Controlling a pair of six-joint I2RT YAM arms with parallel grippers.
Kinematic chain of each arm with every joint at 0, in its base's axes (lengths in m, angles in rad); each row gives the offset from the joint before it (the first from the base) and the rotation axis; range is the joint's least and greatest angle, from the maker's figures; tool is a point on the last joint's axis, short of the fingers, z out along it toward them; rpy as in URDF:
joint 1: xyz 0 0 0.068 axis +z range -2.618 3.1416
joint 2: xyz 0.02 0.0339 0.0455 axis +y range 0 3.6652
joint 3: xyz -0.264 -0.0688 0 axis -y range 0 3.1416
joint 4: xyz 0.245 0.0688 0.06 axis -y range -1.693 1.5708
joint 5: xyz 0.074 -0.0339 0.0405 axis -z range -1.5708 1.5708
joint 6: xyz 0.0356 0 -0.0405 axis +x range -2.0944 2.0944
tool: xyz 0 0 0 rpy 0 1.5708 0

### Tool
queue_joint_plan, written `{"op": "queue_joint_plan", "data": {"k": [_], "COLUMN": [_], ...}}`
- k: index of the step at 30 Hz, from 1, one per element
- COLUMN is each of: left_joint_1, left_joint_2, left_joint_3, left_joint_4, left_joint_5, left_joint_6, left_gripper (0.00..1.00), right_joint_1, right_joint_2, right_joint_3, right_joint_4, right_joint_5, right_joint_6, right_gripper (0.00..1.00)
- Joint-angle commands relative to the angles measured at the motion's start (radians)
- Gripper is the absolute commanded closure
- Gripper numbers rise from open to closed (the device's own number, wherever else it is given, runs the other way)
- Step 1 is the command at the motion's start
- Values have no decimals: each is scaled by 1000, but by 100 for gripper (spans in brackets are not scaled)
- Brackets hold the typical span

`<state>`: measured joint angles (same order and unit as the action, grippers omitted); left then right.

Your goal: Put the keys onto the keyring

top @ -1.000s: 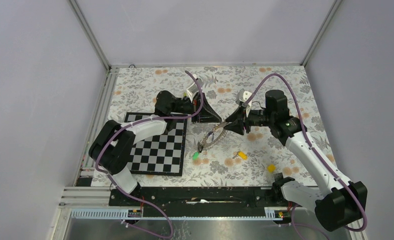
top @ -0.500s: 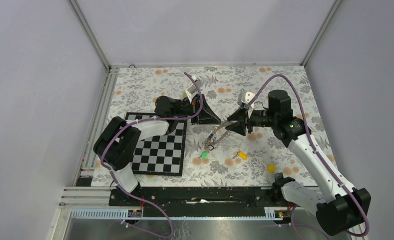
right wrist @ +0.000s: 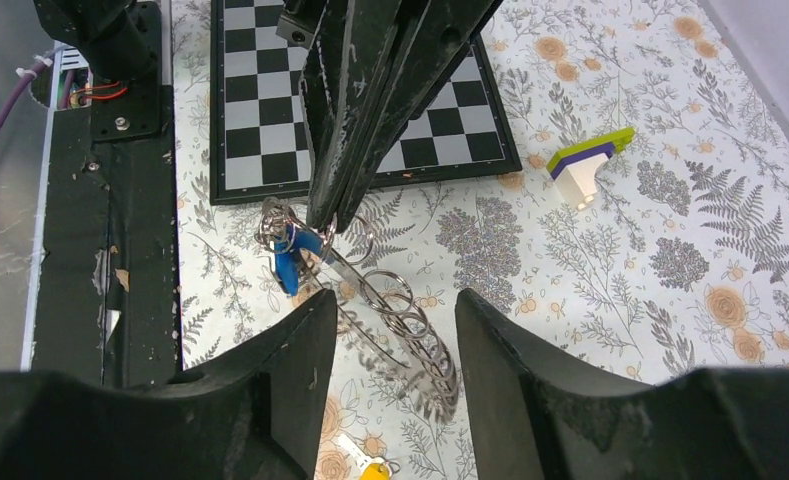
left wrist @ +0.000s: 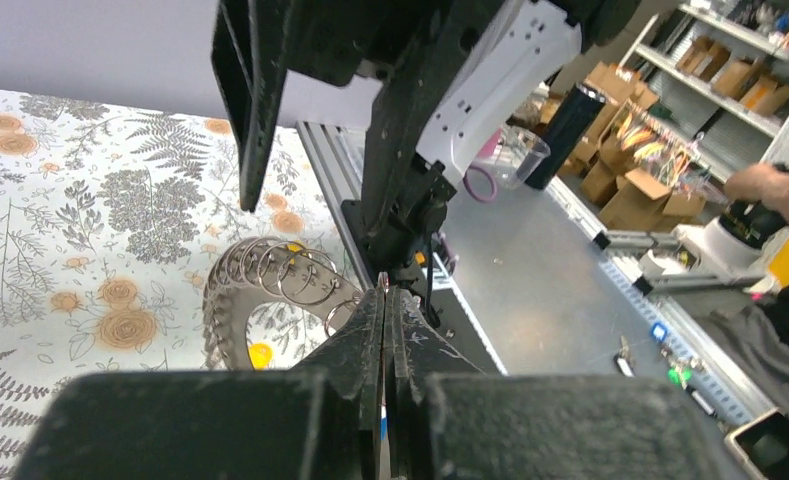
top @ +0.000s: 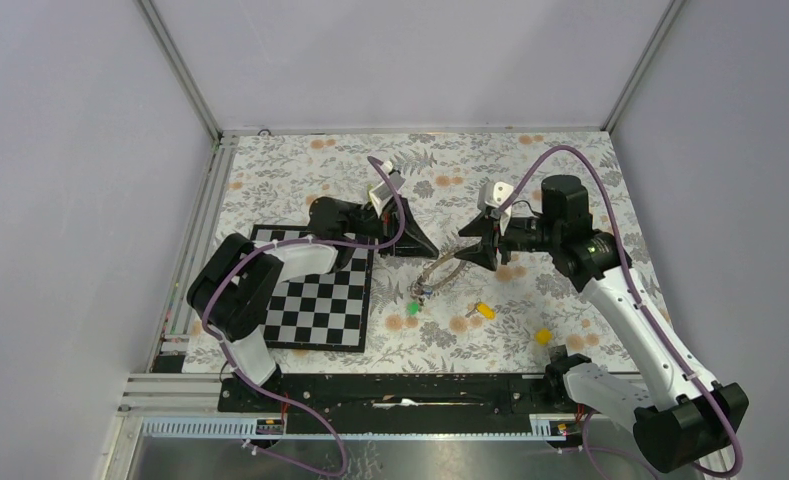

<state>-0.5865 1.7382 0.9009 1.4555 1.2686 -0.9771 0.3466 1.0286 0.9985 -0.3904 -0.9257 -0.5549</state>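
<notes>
The keyring [top: 438, 272], a grey jagged loop strung with several small split rings, lies slanted between my two grippers; it also shows in the left wrist view [left wrist: 225, 300] and the right wrist view [right wrist: 410, 335]. My left gripper [top: 432, 250] is shut on a small split ring at its tip [left wrist: 383, 285]; a blue key [right wrist: 288, 262] hangs just below it. My right gripper [top: 467, 252] is open, its fingers [right wrist: 295, 345] either side of the keyring's upper end without touching it. A green key [top: 413, 308] sits at the keyring's near end. Two yellow keys [top: 484, 310] [top: 543, 337] lie loose on the cloth.
A checkerboard [top: 315, 300] lies left of the keyring, under the left arm. A small green, purple and white block [right wrist: 590, 165] sits on the floral cloth beyond it. The black base rail [top: 400, 390] runs along the near edge.
The keyring and the green key have shifted right and slightly away from the checkerboard. Both grippers have moved only slightly.
</notes>
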Motion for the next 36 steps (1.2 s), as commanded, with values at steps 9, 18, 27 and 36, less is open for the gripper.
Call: {"op": "queue_joint_plan", "data": {"k": [9,18,27,36], "left_joint_1": [12,45,50,50], "left_joint_2": [-21,-8,20,51], "left_joint_3": [42,104,122,160], "left_joint_4": [133,143,144,143], "left_joint_5": [323,405,378,257], "left_joint_6": [289,334,246,62], "left_gripper": [100,100,100,100], "right_joint_1": [-1,13,60,107], "right_joint_2": [1,32,55,96], "right_joint_3": [-7,-39,-24,-7], "right_joint_4": [13,31,44,118], "right_joint_5": [-79,-132,-94,33], "right_joint_6": [20,50,69,154], "right_gripper": [47,49,51,54]}}
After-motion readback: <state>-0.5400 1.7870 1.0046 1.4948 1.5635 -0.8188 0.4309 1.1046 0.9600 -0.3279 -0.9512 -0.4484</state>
